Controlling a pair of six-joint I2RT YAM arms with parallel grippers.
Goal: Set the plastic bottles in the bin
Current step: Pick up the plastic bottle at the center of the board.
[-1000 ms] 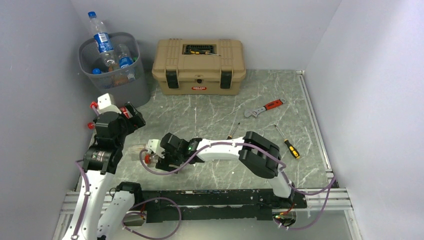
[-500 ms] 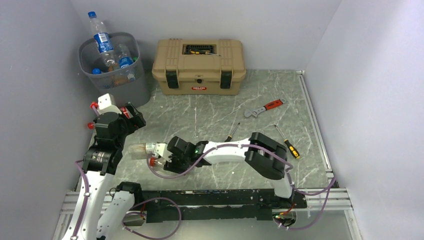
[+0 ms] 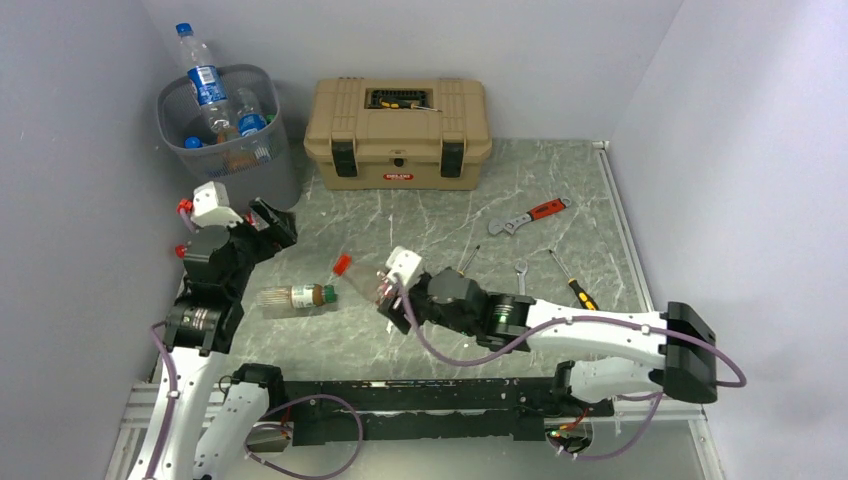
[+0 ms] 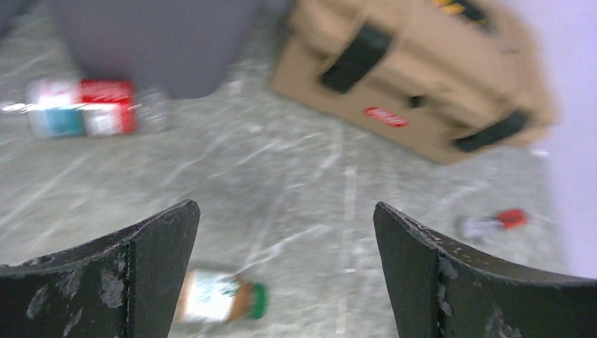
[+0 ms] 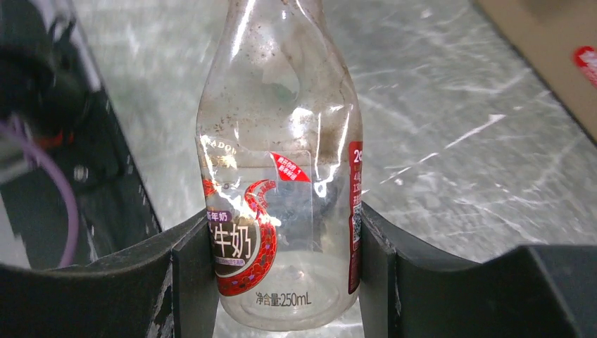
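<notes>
Clamping a clear bottle [image 5: 281, 162] with red-and-white label, marked 250mL, at label height between both fingers of right gripper [image 5: 283, 232]; in the top view, tilted over the table [image 3: 430, 225] with red cap end pointing away from the gripper, toward the left arm. Noting a second bottle [image 3: 298, 297], brown label and green cap, lying on its side just left of the held one and apart from it. Noting a third bottle [image 4: 84, 116], red-and-white label, blurred, flat on the marble beside the grey bin [image 3: 268, 170]. Counting several more inside the bin, with a blue-labelled bottle [image 3: 203, 70] standing above the rim. Logging left gripper [image 4: 285, 211] as spread wide and gripping nothing, between bin and second bottle. Recording tan toolbox [image 3: 398, 120] right of bin, wrench [image 3: 530, 214] and screwdriver [image 3: 573, 283] well apart at right.
</notes>
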